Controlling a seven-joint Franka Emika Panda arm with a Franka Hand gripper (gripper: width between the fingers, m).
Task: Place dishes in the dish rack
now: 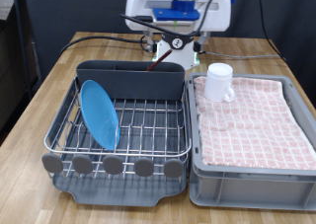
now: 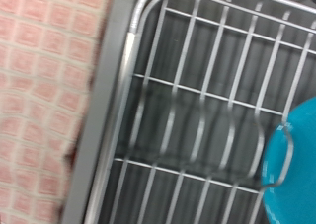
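Observation:
The light-blue plate (image 1: pixel 99 112) stands on edge in the left part of the silver wire dish rack (image 1: pixel 148 120); its rim also shows in the wrist view (image 2: pixel 294 163). The white mug (image 1: pixel 219 82) stands upside down on the checked cloth of the grey crate, to the right of the rack. A thin reddish-brown sliver, apparently the wooden spoon (image 1: pixel 150 68), shows at the rim of the dark grey cutlery bin (image 1: pixel 128 78). My gripper (image 1: pixel 176 48) hangs behind the bin, near the back of the table, with nothing seen between its fingers. The fingers do not show in the wrist view.
The grey crate (image 1: pixel 252 175) with the pink checked cloth (image 1: pixel 257 115) sits against the rack's right side; the cloth also shows in the wrist view (image 2: pixel 39 96). The rack's wires (image 2: pixel 188 106) fill the wrist view. Cables run over the wooden table (image 1: pixel 59 71) behind the rack.

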